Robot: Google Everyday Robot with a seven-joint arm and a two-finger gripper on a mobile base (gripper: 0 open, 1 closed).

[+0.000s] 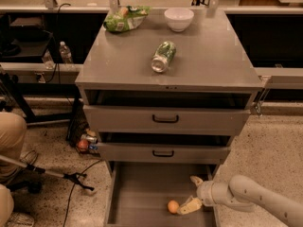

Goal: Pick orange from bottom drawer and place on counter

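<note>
Fingers [190,205] of the gripper [192,193] are spread wide. One pale tip points up toward the drawer above, and the other lies low just beside the orange [173,206], close to its right side but not closed round it. The gripper sits inside the open bottom drawer [137,197], at its right side, with the arm reaching in from the lower right. The orange rests on the drawer floor near the front, a little right of the middle, not yet lifted.

By my reading, the step in hand is the approach to the grasp: the fruit lies beside the lower finger rather than between the two. The next move calls for shifting the gripper left and lower until the orange sits between the fingers, then closing gently, since a round fruit could roll away at a nudge. After that comes a lift clear of the drawers above and up to the worktop [208,65], where bare space shows right of the green can [163,56], apart from the white bowl [179,19] and the green bag [124,19]
</note>
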